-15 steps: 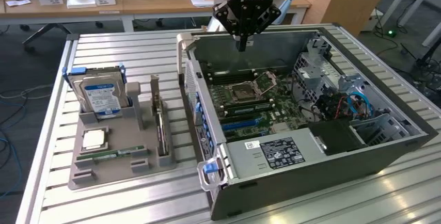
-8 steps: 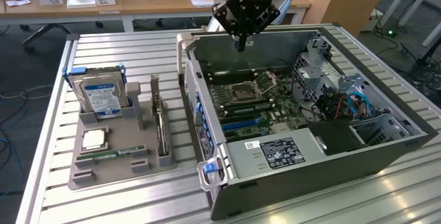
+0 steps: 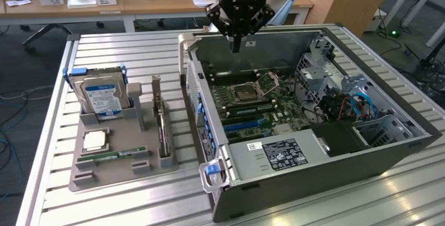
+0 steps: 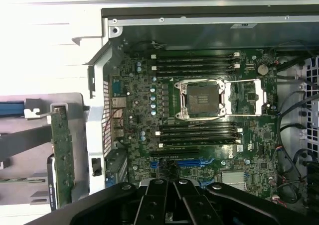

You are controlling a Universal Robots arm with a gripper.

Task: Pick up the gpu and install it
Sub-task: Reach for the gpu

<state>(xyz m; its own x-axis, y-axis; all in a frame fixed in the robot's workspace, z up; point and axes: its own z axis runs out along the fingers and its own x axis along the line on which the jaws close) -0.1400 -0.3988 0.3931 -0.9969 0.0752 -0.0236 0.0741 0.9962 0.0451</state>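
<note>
GPU stands on edge in the grey holder at the exterior view's left, well apart from the shut, empty pincer over the case, which might strike the motherboard if lowered.

- The gpu is a thin green card, seen nearly edge-on.
- It stands upright on its long edge in a slot of the grey holder.
- It sits just beside the open computer case, outside it, with nothing gripping it.

Computer case on table, parts holder at exterior view's left, gpu upright in it
</note>
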